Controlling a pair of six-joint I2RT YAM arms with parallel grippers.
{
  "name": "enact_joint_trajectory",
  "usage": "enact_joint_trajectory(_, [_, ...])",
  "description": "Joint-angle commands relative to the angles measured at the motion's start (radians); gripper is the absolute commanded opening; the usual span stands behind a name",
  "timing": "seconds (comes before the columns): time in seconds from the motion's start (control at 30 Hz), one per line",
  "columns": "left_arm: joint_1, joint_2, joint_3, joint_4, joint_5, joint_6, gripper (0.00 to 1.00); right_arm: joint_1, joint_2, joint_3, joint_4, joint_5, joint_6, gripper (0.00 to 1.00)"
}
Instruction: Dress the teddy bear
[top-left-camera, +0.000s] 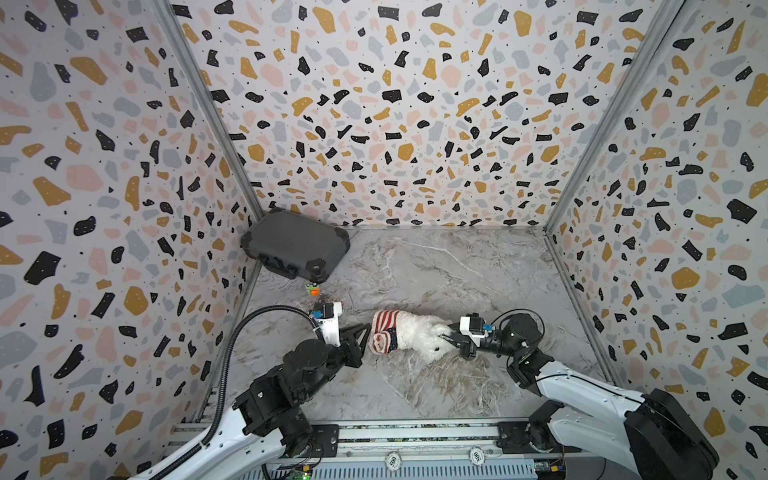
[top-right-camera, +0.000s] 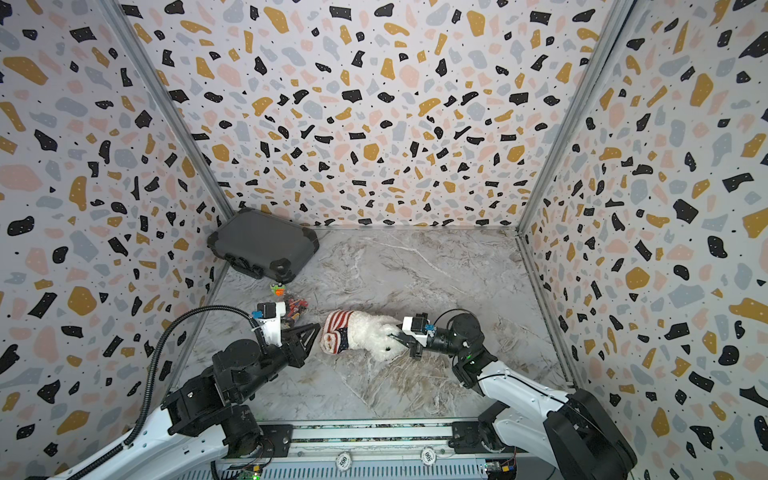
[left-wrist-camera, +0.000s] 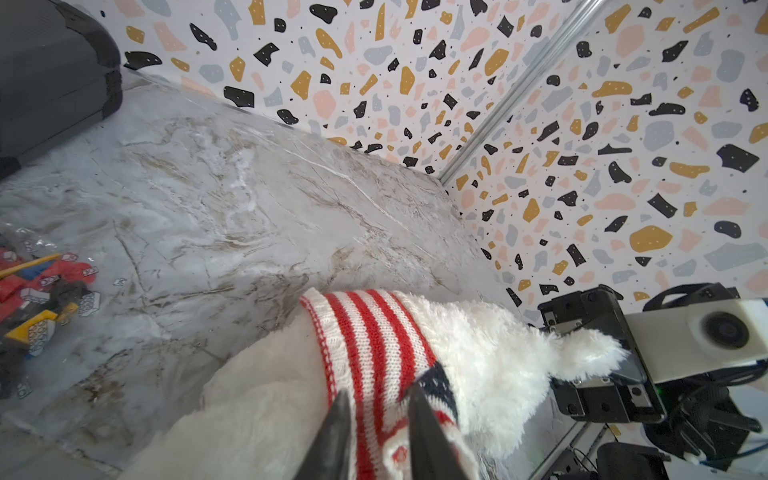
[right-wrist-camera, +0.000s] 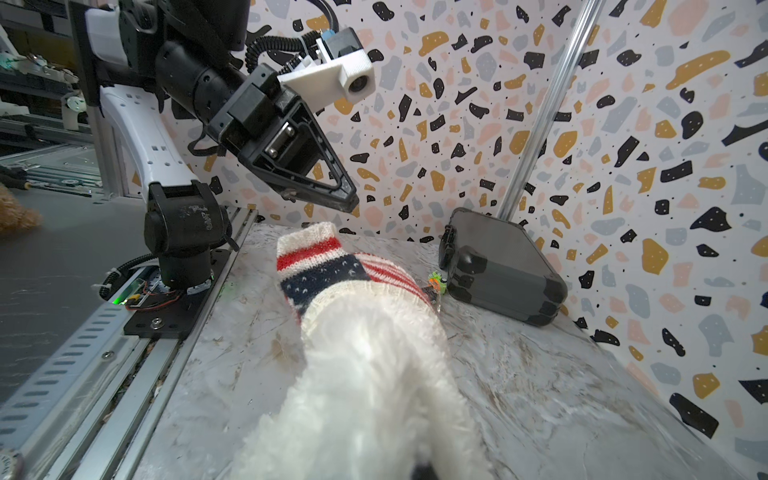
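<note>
front rail (top-left-camera: 415, 430): metal, along the near edge of the table (top-left-camera: 415, 270).
table: grey marble pattern, walled on three sides.
left gripper (top-left-camera: 367, 331): well above the table on the left, tips just beside the end of the sweater (top-left-camera: 384, 328); fingers nearly together, a thin slit between them; whether any knit is caught, cannot tell.
teddy bear (top-left-camera: 419, 332): held up lengthwise above the middle of the table, between the two grippers, nearer the front rail than the back wall.
right gripper (top-left-camera: 449, 337): at the right end of the teddy bear, fingers clamped on a tuft of white fur.
sweater: red-and-white striped knit with a navy patch flecked white, pulled over the left end of the teddy bear, bunched into a roll on its near side.
in the way: sweater over the end away from the head, a dark eye showing; left wrist camera mount (top-left-camera: 328, 316) over most of the brick bag in both top views.
look of the teddy bear: fluffy white plush with long pile, fur uncovered on the half toward the right gripper.
bag of toy bricks (left-wrist-camera: 41, 282): clear plastic with red, yellow and blue pieces, on the table just behind the left gripper's wrist.
small toy (top-left-camera: 313, 289): orange and green, between the bag and the case (top-left-camera: 295, 247).
case: dark grey, hard, closed, in the far left corner, well apart from the teddy bear.
walls (top-left-camera: 395, 104): terrazzo print in black, ochre, pink and grey.
</note>
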Motion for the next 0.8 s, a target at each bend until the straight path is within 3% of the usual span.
enact_joint_trajectory(0.0, [-0.002,-0.003,-0.001,-0.010,0.089,0.025,0.19,-0.005,0.011,0.009,0.123,-0.040,-0.017,0.00])
enact_joint_trajectory(0.13, [-0.003,0.003,-0.010,-0.026,0.141,0.038,0.11,-0.015,0.046,0.013,0.147,-0.051,-0.019,0.00])
enact_joint_trajectory(0.53, [-0.003,0.100,0.031,-0.035,0.208,0.114,0.08,-0.018,0.043,0.023,0.127,-0.050,-0.027,0.00])
enact_joint_trajectory(0.67, [-0.003,0.124,0.047,-0.020,0.213,0.123,0.09,-0.017,0.045,0.023,0.127,-0.046,-0.023,0.00])
enact_joint_trajectory(0.77, [-0.004,0.140,0.050,-0.025,0.202,0.129,0.19,-0.015,0.049,0.026,0.128,-0.048,-0.014,0.00])
